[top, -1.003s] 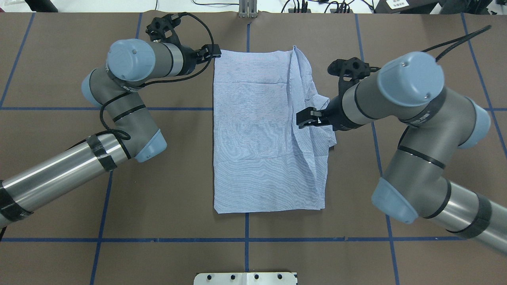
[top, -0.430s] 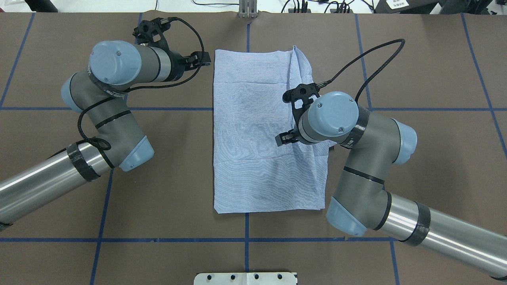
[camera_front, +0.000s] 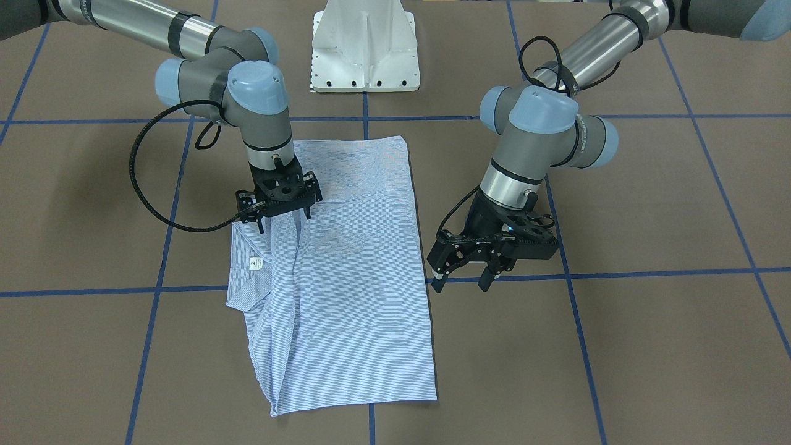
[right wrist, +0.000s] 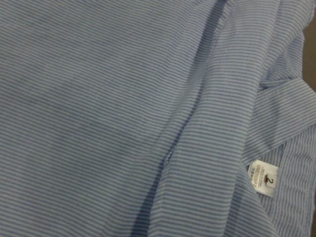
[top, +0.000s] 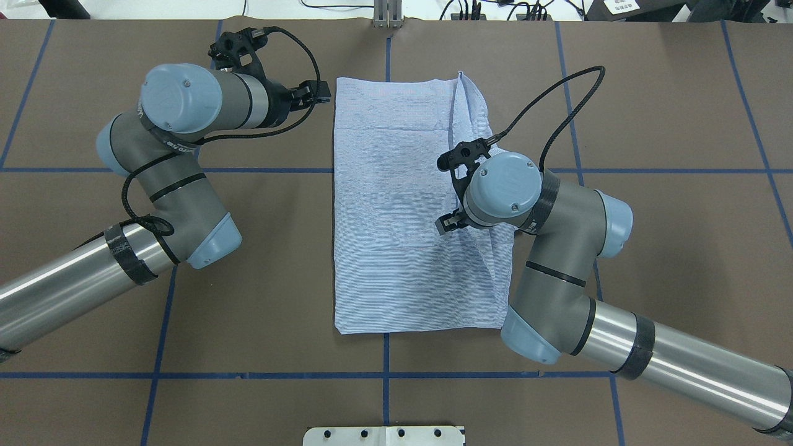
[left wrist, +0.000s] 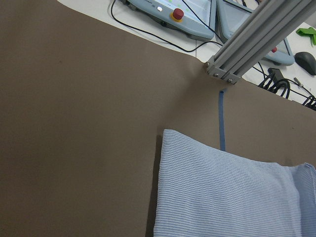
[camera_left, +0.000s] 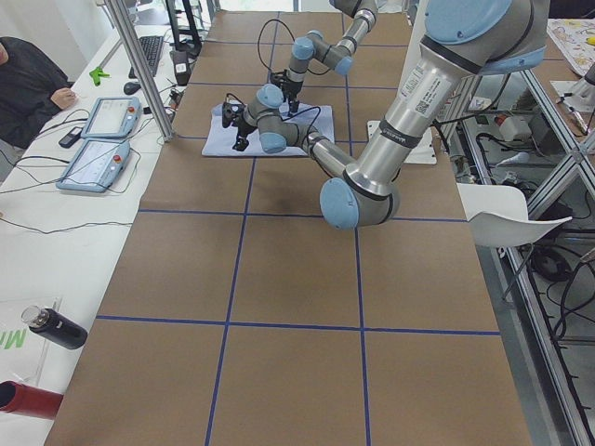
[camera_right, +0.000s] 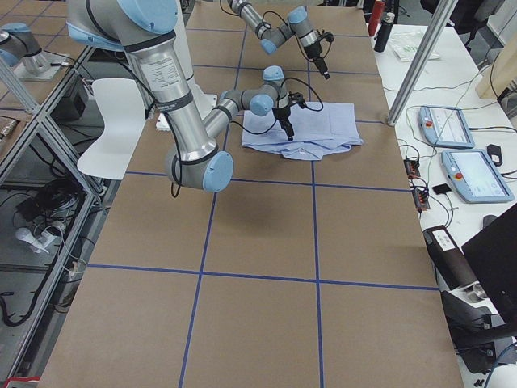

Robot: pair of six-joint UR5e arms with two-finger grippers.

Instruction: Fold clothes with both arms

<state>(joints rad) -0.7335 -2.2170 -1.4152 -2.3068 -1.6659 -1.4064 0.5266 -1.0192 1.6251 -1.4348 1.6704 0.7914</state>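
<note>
- The shirt (top: 403, 204) lies flat in the middle of the table (top: 650, 260), already folded to a long rectangle with its plain side up.
- The left gripper (camera_front: 461, 281) hangs over the bare table just beside the shirt's left edge, near its far corner. Its fingers are spread and hold nothing.
- I judge that this arm should pin or take the far left corner, so that the rectangle does not slide when the other side is pulled.
- The left and middle parts of the cloth are smooth. They should stay undisturbed.
- On the right side a loose layer forms a long ridge (top: 461, 155), and beyond it the collar (camera_front: 244, 290) with a white label (camera_front: 256, 264) sticks out past the neat outline.
- The right gripper (camera_front: 282, 217) points straight down over this layer, close to the ridge. Its fingers are apart with nothing between them; whether the tips touch the cloth I cannot tell.
- The step in hand seems to be tidying this right side. To do it well, the fingers should close only on the top layer, across the ridge, without catching the layers below.
- The collar then needs to go inside the outline, moved low and slowly.
</note>
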